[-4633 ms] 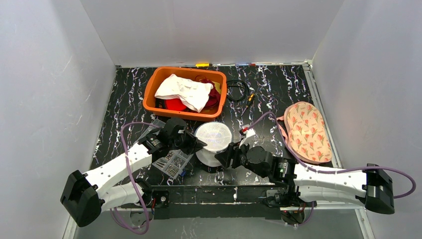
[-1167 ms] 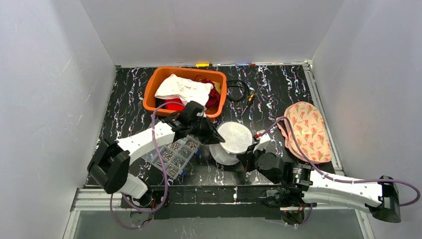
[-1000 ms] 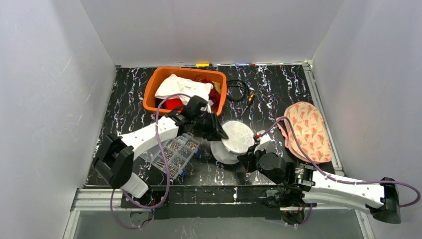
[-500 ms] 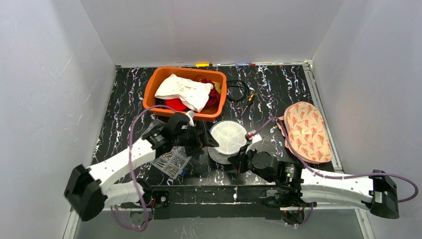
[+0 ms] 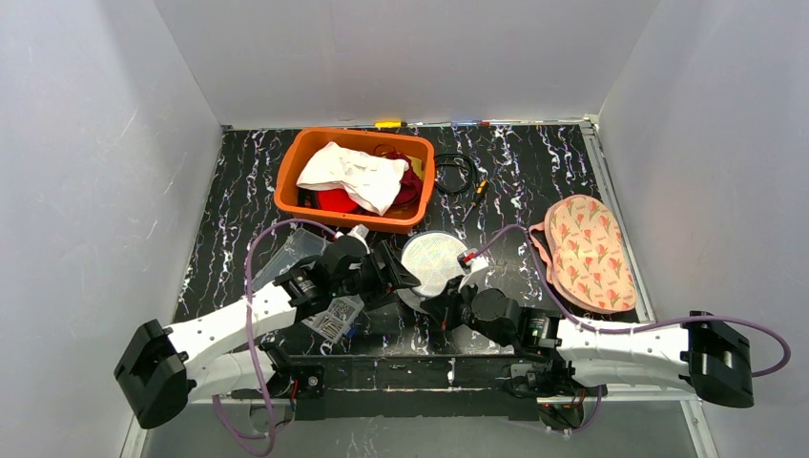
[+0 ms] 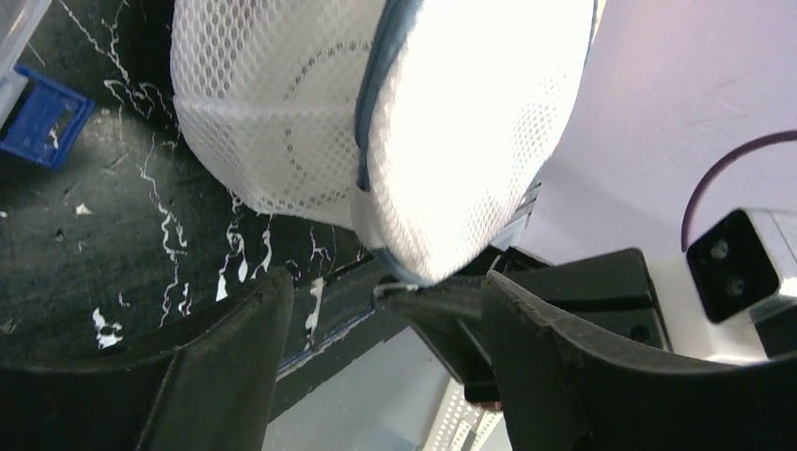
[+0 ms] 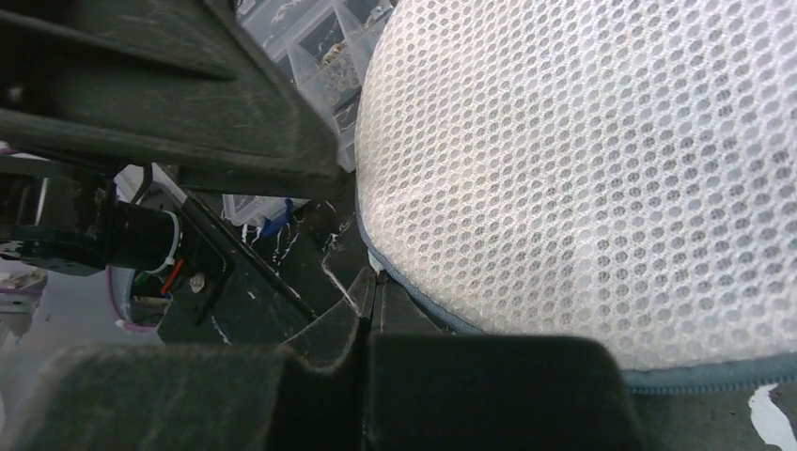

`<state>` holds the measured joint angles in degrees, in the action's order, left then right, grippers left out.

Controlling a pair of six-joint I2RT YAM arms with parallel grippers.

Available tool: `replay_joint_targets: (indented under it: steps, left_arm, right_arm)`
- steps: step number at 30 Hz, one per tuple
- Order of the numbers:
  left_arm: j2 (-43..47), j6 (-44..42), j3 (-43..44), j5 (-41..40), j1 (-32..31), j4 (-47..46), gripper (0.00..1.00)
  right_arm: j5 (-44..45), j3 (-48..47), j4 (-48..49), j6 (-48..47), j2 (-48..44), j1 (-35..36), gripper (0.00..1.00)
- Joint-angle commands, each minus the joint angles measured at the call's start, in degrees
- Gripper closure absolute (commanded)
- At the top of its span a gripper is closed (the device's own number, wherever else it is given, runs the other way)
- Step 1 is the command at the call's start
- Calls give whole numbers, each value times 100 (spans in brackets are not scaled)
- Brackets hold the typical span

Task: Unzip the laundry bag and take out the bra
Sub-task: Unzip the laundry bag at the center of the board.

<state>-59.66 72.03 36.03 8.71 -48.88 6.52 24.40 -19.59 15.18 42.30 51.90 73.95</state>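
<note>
White walls box in a black marbled table (image 5: 534,162). Near its front edge the mesh bag (image 5: 434,262) stands tilted, its trim pinched in the closed right gripper (image 5: 450,300). The left wrist view shows the left gripper (image 6: 381,287) spread wide below the bag.
</note>
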Motion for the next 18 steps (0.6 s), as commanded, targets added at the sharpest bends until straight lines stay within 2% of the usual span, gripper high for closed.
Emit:
replay_joint_targets:
  steps: [1, 18]
  left_arm:
    - [-216, 162, 132, -378, -19, -356, 33]
    - [-773, 101, 481, -798, -24, -22, 73]
  right_arm:
    - [-23, -84, 565, 125, 51, 43, 99]
    - [-23, -27, 306, 181, -246, 131, 99]
